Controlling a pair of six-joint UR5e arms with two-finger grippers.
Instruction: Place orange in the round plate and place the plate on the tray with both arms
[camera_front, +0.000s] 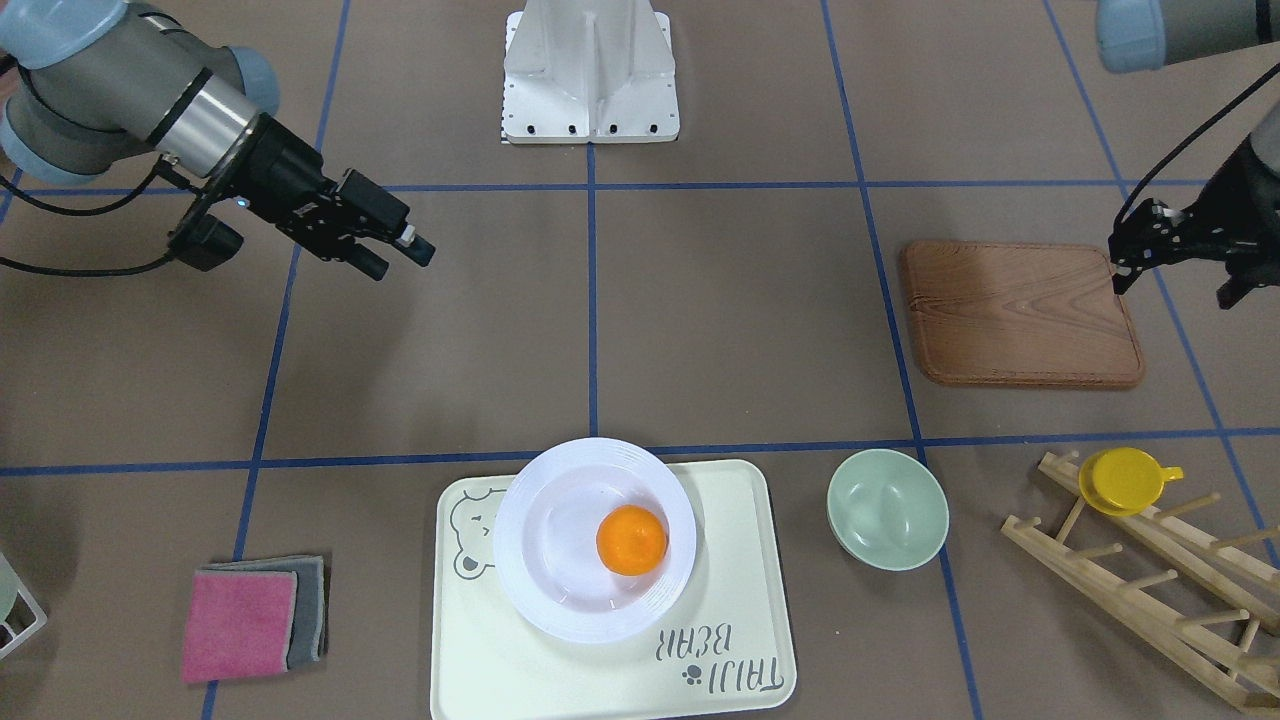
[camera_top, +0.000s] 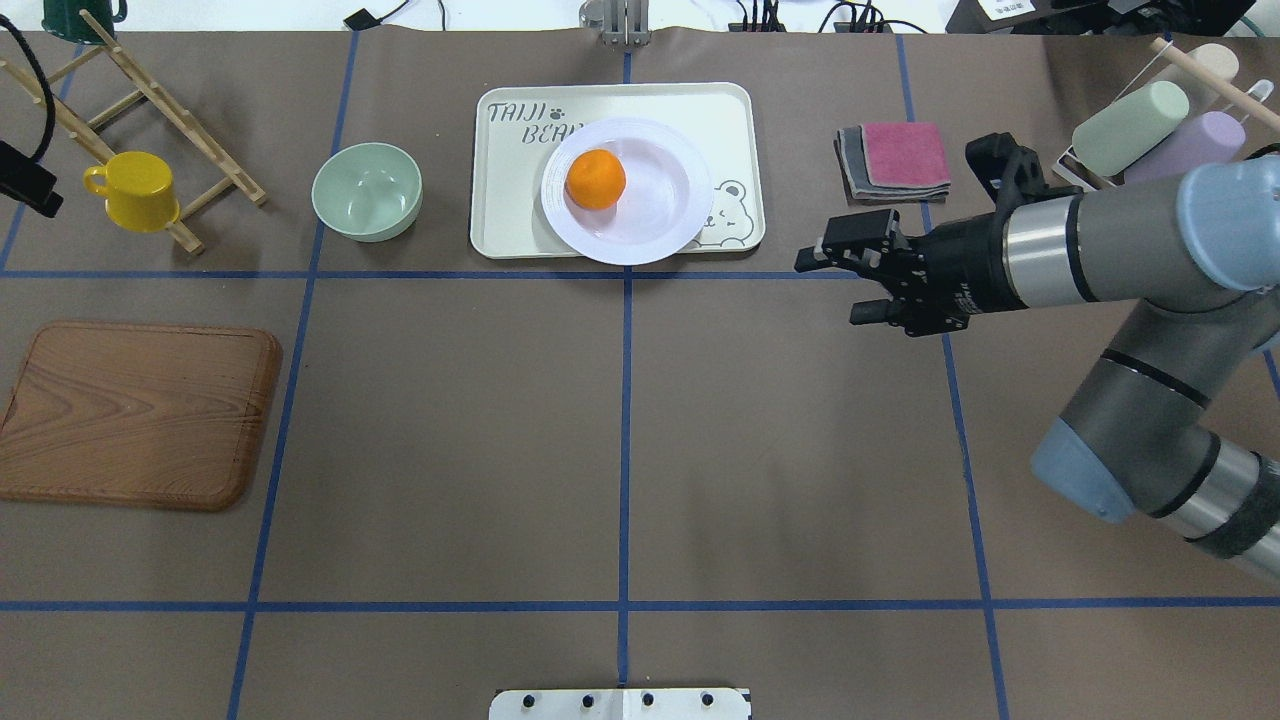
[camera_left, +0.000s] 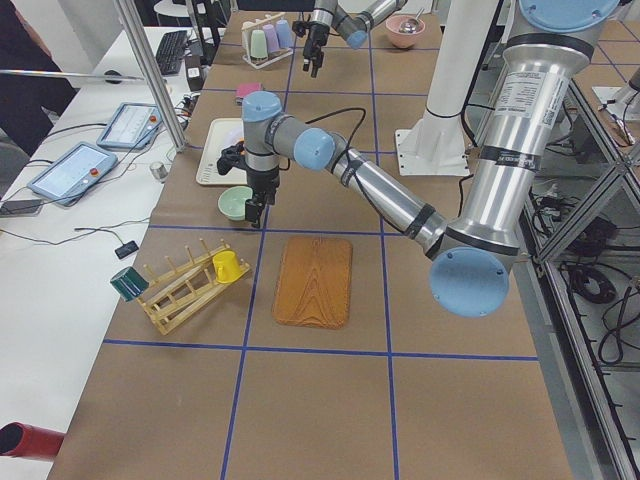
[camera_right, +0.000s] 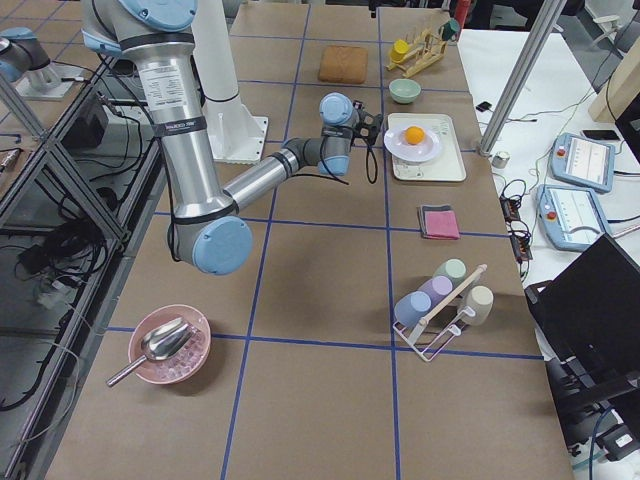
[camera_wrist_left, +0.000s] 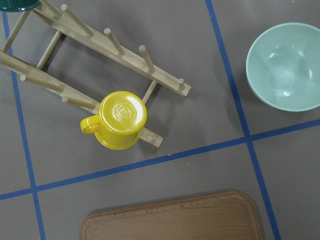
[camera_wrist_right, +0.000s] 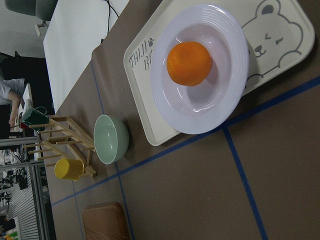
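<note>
The orange (camera_front: 631, 540) lies inside the white round plate (camera_front: 560, 570), slightly off its centre. The plate rests on the cream bear tray (camera_front: 730, 560) at the table's far side, overlapping the tray's edge nearest the robot. The right wrist view shows the same orange (camera_wrist_right: 189, 63), plate (camera_wrist_right: 225, 40) and tray (camera_wrist_right: 280, 55). My right gripper (camera_top: 835, 287) hangs open and empty, well to the right of the tray. Far off on the other side, my left gripper (camera_front: 1175, 290) hovers by the wooden board's corner; its fingers look spread, with nothing between them.
A mint-green bowl (camera_front: 887, 508) sits beside the tray. Near my left arm are a brown wooden board (camera_front: 1020, 312) and a wooden rack (camera_front: 1150, 580) holding a yellow cup (camera_front: 1125, 480). Folded pink and grey cloths (camera_front: 250, 620) lie on the tray's other side. A cup rack (camera_top: 1150, 130) stands at far right.
</note>
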